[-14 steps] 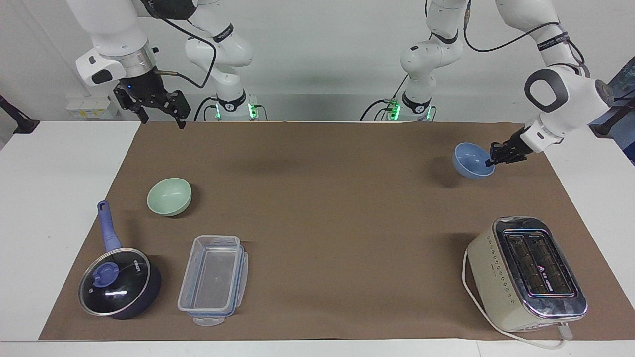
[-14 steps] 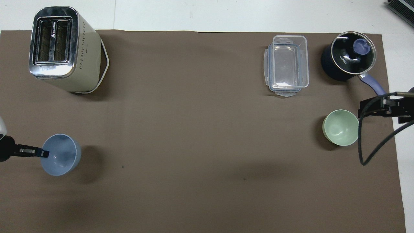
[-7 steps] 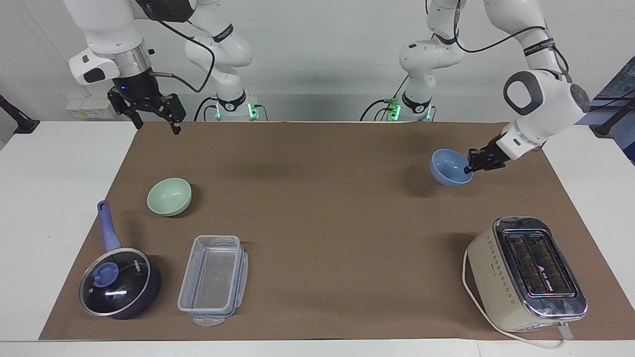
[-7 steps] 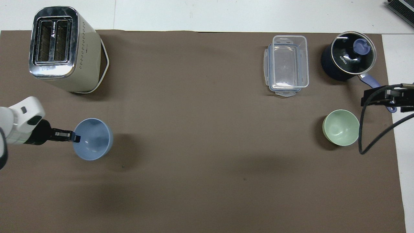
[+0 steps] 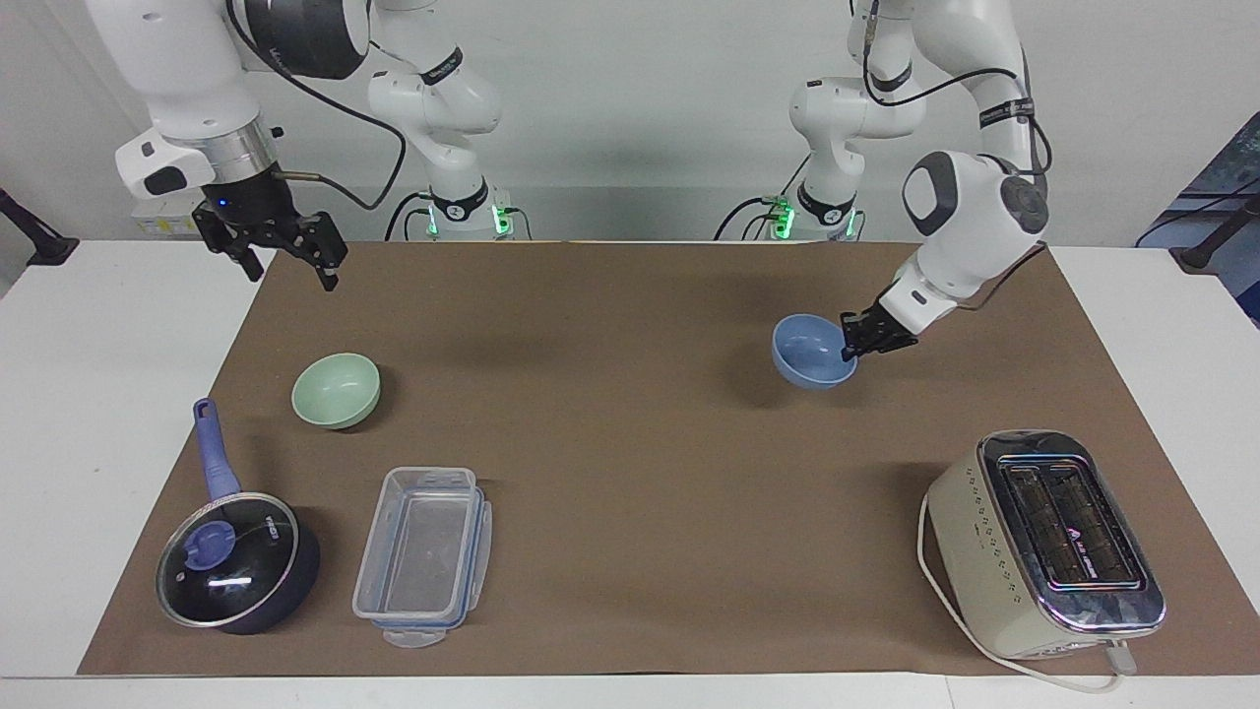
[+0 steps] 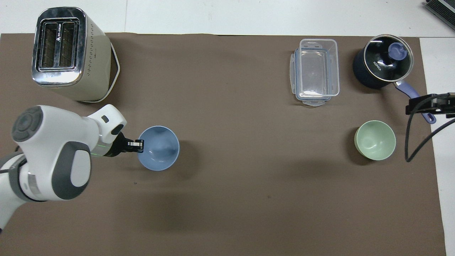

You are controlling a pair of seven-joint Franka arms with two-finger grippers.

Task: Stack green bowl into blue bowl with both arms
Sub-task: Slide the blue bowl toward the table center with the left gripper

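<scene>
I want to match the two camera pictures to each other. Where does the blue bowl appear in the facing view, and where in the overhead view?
Facing view: the blue bowl is right of centre at mid-height, held at its rim by the left gripper.
Overhead view: the blue bowl is left of centre at mid-height, with the left gripper on its rim.
Shared landmark: the toaster, at the left arm's end of the table, lower right in the facing view, upper left overhead.

- Facing view: a high camera across the worktop [image 5: 630,295], looking toward both arm bases and obliquely down; wide, showing arms and back wall.
- Overhead view: a camera above the robots' edge, looking steeply down and forward; closer.
- Shared: the brown mat [image 6: 227,199] and everything on it, half a turn apart.
</scene>
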